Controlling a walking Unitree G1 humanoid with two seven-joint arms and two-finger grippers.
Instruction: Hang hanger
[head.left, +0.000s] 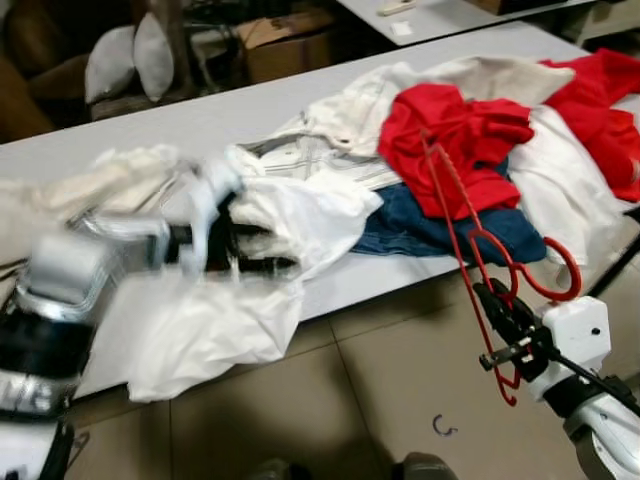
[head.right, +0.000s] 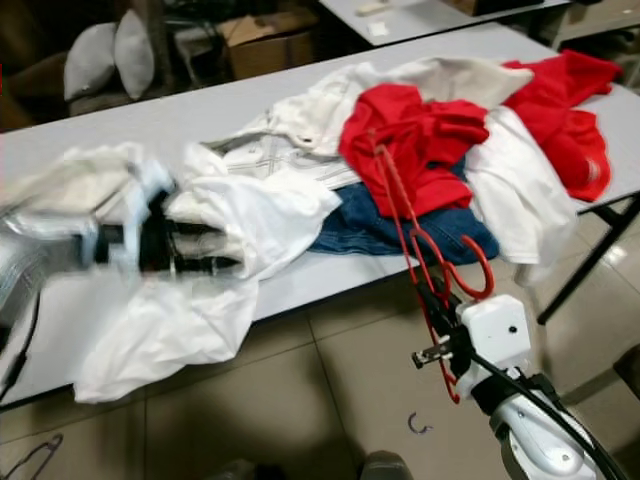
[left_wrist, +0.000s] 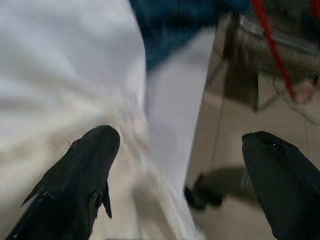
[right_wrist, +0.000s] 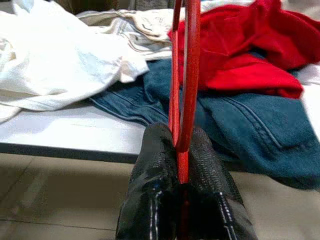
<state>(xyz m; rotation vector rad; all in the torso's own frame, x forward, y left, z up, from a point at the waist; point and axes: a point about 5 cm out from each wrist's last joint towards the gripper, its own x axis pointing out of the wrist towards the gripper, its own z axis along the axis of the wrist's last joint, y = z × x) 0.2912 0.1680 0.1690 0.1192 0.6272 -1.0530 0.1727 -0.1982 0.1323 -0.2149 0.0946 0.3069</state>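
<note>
Right wrist view: right gripper (right_wrist: 181, 150) clamped tight on a red hanger (right_wrist: 185, 75), both black fingers (right_wrist: 150, 195) pressed against the wire with no gap. From the head camera the hanger rises out of that gripper, off the near edge of the table (head.left: 150, 125) and above the tiled floor (head.left: 400, 380). Its long wires lean up and away toward the clothes pile, top end over the red garment (head.left: 450, 135); the hook curls out just beside the gripper, on its right.

Table is white and long. Heap on it: red garment on top of blue jeans (head.left: 430, 230), a cream jacket (head.left: 350, 110) behind, another red piece (head.left: 600, 100) at the far right, white cloth between them.

Left gripper (left_wrist: 175, 145) is spread wide, fingertips well apart. One fingertip (left_wrist: 95, 145) lies over a white shirt (head.left: 220, 300); the other hangs past the table edge, floor beneath. Left arm (head.left: 70, 270) is blurred in the head views, reaching across the white shirt, which drapes over the near table edge.

Cardboard box (head.left: 285, 45) and two pale cushions (head.left: 130, 55) sit beyond the table.
</note>
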